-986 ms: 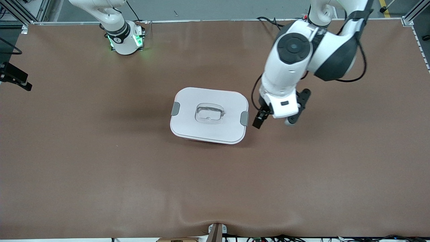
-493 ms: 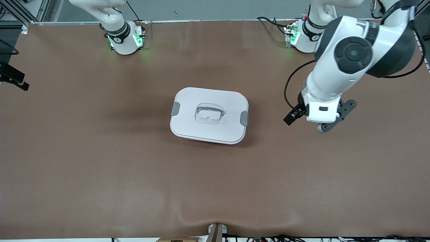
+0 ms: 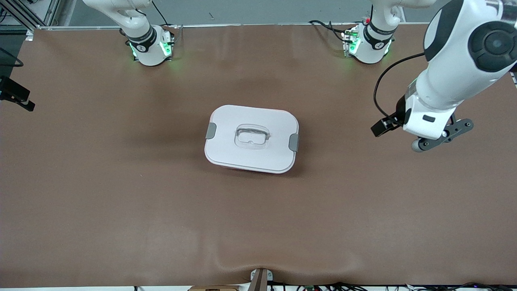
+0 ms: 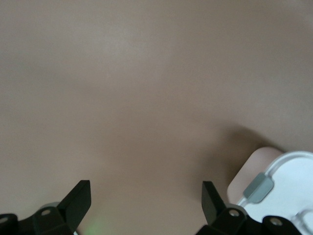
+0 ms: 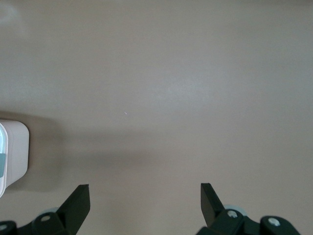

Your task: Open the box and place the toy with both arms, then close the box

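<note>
The box (image 3: 251,138) stands mid-table with its white lid on, a grey clip (image 3: 294,142) at each end and a clear handle (image 3: 252,135) in the middle. The toy is out of view. My left gripper (image 4: 145,193) hangs open and empty over bare table toward the left arm's end, well apart from the box; one black finger (image 3: 379,127) shows under the white hand. A corner of the box (image 4: 288,186) shows in the left wrist view. My right gripper (image 5: 145,196) is open and empty over bare table, with the box's edge (image 5: 12,152) just in sight.
A brown mat (image 3: 121,194) covers the whole table. Both green-lit arm bases (image 3: 151,48) (image 3: 365,44) stand along the edge farthest from the front camera. A black part (image 3: 16,95) juts in at the right arm's end of the table.
My left arm has swung away from the box's clip toward the left arm's end of the table, still open. The box has not moved.
</note>
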